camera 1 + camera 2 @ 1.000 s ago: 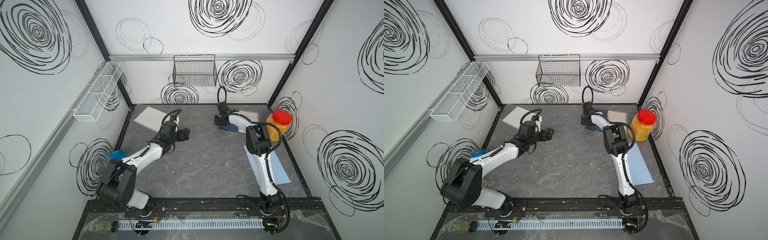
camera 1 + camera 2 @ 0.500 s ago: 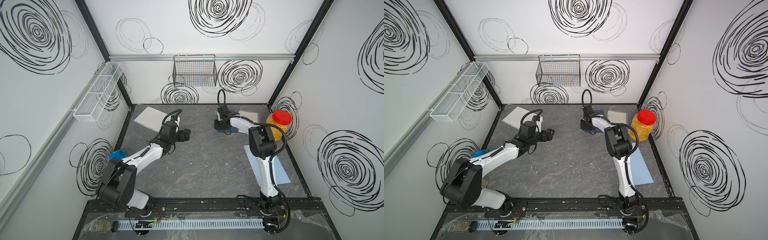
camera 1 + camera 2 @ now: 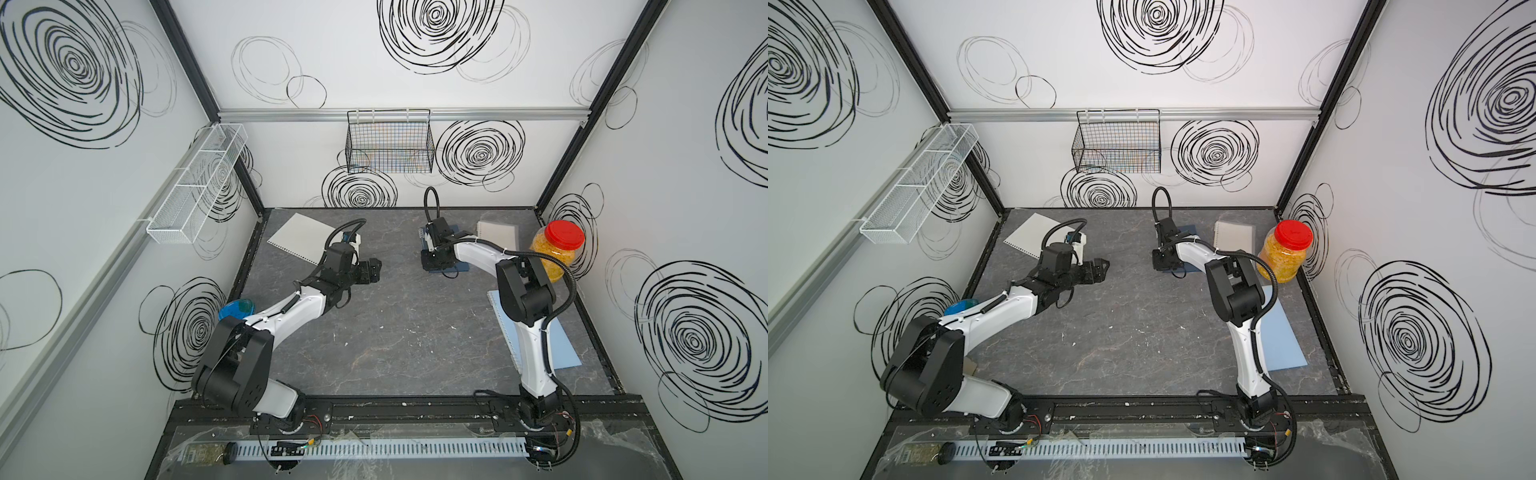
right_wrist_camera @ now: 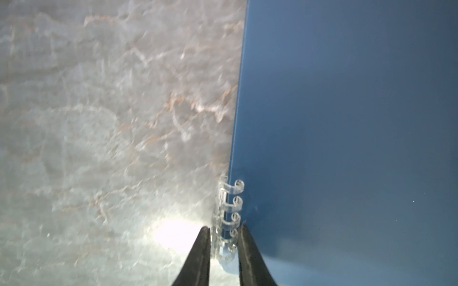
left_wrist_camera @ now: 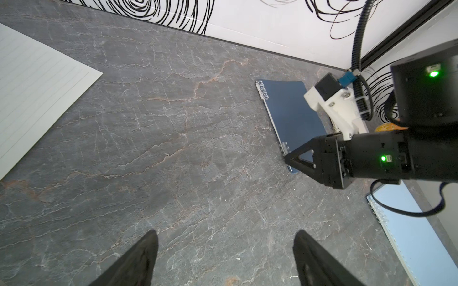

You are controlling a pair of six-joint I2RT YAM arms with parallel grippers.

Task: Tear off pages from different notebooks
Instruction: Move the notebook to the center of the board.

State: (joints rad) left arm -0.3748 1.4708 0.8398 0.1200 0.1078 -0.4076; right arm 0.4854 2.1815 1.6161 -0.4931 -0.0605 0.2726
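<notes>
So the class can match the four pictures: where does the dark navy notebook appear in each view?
Both top views: navy notebook near the back wall, mostly covered by the right hand.
Left wrist: the notebook lies ahead, under the right hand.
Right wrist: its blue cover fills about half the picture.
Shared landmark: the right hand at its clear binding rings.

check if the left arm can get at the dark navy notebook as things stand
Probably yes: the left gripper is open with bare table between it and the dark navy notebook, though the right gripper straddles its binding at one corner.
</notes>
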